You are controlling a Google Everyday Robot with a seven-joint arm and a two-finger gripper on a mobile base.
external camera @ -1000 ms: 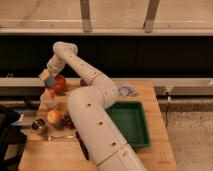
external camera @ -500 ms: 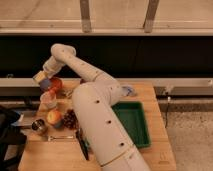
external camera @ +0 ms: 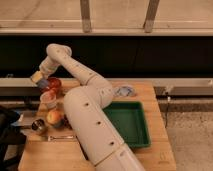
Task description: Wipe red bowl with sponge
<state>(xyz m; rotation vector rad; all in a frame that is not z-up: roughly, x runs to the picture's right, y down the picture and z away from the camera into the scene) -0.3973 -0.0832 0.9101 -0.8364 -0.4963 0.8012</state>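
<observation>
Yellow-and-blue rectangular sponge clenched in gripper | round glossy orange-red bowl just below-right of fingers | advice: lower, sweep inside rim, steady light pressure.

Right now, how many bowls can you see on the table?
1: the red bowl at the table's far left, under the gripper holding the sponge. The arm may hide others.

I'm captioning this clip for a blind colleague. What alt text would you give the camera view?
A white robot arm reaches across a wooden table, its gripper shut on a yellow-and-blue sponge just above and left of a red bowl. Nearby are a small pink-white cup, an apple, a green tray and a pale cloth.
</observation>
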